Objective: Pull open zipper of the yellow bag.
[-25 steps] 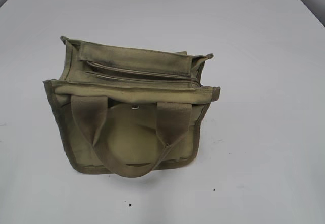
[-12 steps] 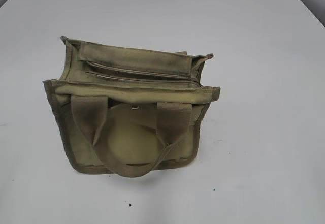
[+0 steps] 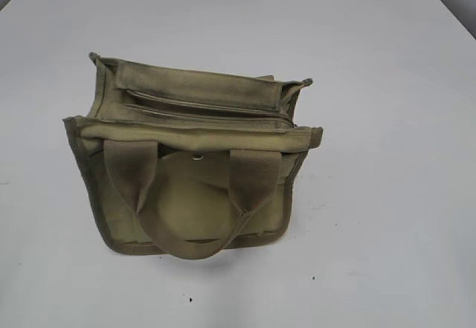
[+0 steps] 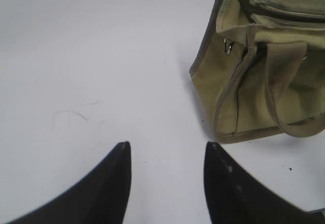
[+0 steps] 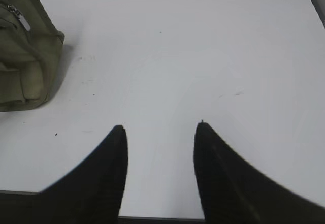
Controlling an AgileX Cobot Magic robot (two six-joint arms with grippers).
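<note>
One yellow bag (image 3: 190, 172) stands on the white desk (image 3: 387, 82) in the exterior view, roughly at the middle of the surface and somewhat toward its left side, well clear of every visible edge. Its top panel faces upward. The zipper (image 3: 204, 110) runs straight across that panel from left to right and appears closed along its length. A front webbing handle (image 3: 190, 224) droops over the near face, beneath a small round snap button (image 3: 197, 156). Neither arm appears in this view.

Left wrist view: the left gripper (image 4: 167, 150) hangs over bare desk surface, its two dark fingers (image 4: 109, 183) spread apart with nothing between them. The bag occupies the upper right of the view, near the gripper but not touching it. A small metal ring (image 4: 228, 45) shows at the bag's end wall.

Right wrist view: the right gripper (image 5: 160, 130) likewise sits over bare desk, fingers (image 5: 223, 178) spread and empty. Only one end of the bag shows, at the upper left, well apart from the fingertips. A silver pull tab (image 5: 20, 19) lies on that end of the bag. The desk's near edge runs along the bottom of the view.
</note>
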